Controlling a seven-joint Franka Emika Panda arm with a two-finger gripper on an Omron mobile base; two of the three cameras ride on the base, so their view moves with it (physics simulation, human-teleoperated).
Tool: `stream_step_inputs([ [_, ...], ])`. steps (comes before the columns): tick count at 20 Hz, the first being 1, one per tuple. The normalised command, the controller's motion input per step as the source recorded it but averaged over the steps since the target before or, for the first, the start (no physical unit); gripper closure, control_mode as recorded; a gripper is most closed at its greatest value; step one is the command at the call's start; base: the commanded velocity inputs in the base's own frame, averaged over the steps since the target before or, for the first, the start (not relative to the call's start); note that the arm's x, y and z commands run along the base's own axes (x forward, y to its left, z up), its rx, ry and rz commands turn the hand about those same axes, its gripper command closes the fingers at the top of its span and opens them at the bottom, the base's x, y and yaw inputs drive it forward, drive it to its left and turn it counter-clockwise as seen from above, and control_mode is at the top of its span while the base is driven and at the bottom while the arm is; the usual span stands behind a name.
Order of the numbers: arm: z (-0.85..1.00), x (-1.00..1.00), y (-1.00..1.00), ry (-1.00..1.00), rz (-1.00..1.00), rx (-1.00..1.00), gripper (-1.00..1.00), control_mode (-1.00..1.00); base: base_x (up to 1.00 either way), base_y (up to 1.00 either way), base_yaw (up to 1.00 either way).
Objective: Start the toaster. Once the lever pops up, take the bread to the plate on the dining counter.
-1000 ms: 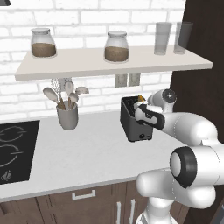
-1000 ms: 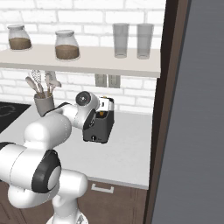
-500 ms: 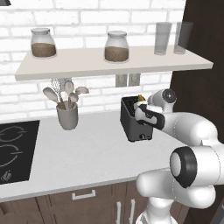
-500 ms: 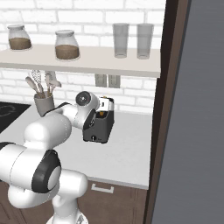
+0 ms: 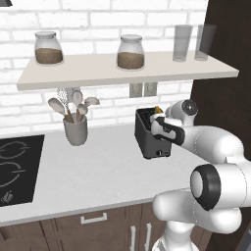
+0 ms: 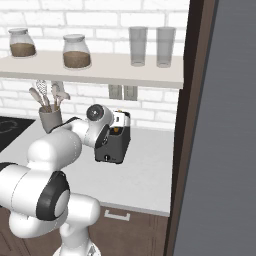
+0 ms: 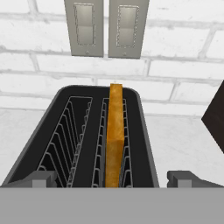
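Toaster [image 5: 151,137]: boxy dark grey-black unit, standing upright on the white worktop [image 5: 98,171] against the white brick wall, below and a little to the right of the two wall switches [image 5: 143,89]. In the hand view its two long slots run from the near edge away toward the wall, so the long axis points at the bricks. In the left base view a narrow end with a small pale knob low down faces forward.

Bread [image 7: 114,135]: golden-tan slice with orange-brown crust, standing on edge in the right-hand slot of the toaster as the hand view shows it. Its long axis lies along the slot, toward the wall, and its top edge stands above the toaster's rim. The slot to its left shows bare wire racks.

Gripper [image 7: 111,178]: poised above the near end of the toaster, looking down into the slots. The fingers [image 7: 41,178] are spread fully wide, one tip on each side of the bread. Nothing is held between them; the bread is apart from both tips.

Utensil crock [image 5: 75,130]: grey pot with pale spoons and a whisk, well to the left of the toaster on the same worktop.

Shelf [image 5: 122,71]: above the toaster, bearing two lidded jars and two tall glasses.

Hob [image 5: 14,169]: black, far left of the toaster.
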Motion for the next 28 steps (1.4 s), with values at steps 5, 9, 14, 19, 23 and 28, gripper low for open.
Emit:
stream_step_inputs([
  [5,0.0,0.0,0.0,0.0,0.0,0.0,-1.0,-1.0,0.0,0.0,0.0],
  [9,-0.04,0.22,0.0,0.0,0.0,0.0,-1.0,-1.0,0.0,0.0,0.0],
  [14,-0.06,0.41,0.0,0.0,0.0,0.04,-1.0,-1.0,0.0,0.0,0.0],
  [19,-0.09,0.17,0.0,0.0,0.0,0.01,-1.0,-1.0,0.0,0.0,0.0],
  [23,-0.15,0.0,0.0,0.0,0.0,0.0,-1.0,-1.0,0.0,0.0,0.0],
  [28,-0.17,0.0,0.0,0.0,0.0,0.0,-1.0,-1.0,0.0,0.0,0.0],
])
